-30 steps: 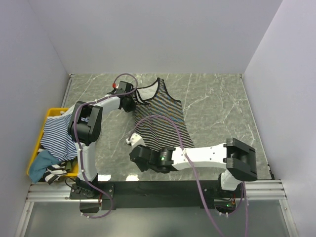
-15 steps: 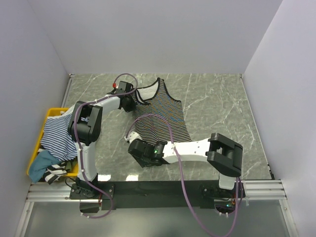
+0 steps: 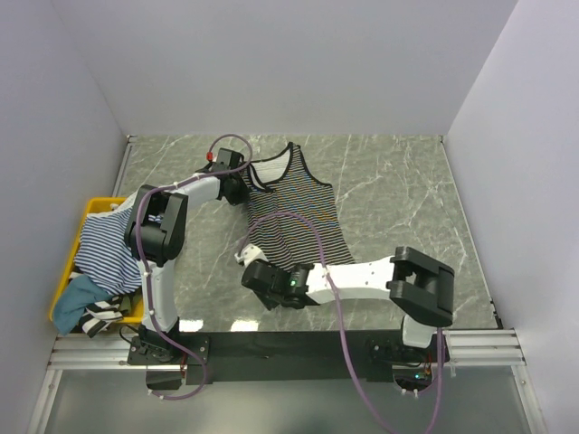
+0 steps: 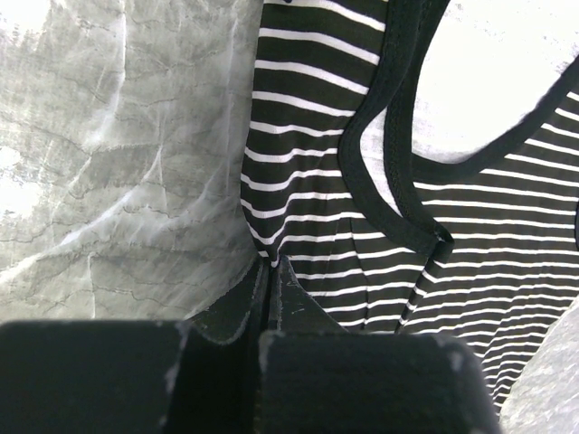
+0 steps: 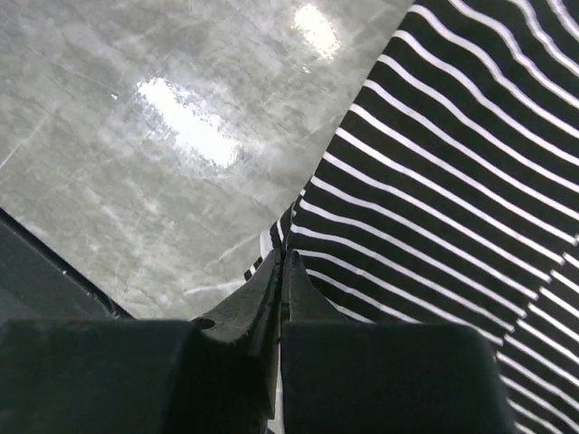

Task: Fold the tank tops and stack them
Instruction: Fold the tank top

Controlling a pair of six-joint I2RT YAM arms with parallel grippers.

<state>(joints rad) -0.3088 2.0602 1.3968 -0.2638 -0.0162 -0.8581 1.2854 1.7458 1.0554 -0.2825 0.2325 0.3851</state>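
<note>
A black-and-white striped tank top with black trim lies spread on the marble table, straps toward the back. My left gripper is shut on its left shoulder edge; the wrist view shows the fabric pinched at the fingertips. My right gripper is shut on the top's bottom left hem corner; the striped cloth runs from the closed fingertips. More striped tops, one blue-and-white, are piled in a yellow bin at the left.
The yellow bin sits off the table's left edge with a teal cloth hanging from it. Grey walls close in the back and both sides. The marble tabletop is bare to the right of the top.
My right arm moved down, and its gripper closed on the hem corner at the top's lower left. The left arm has not moved.
</note>
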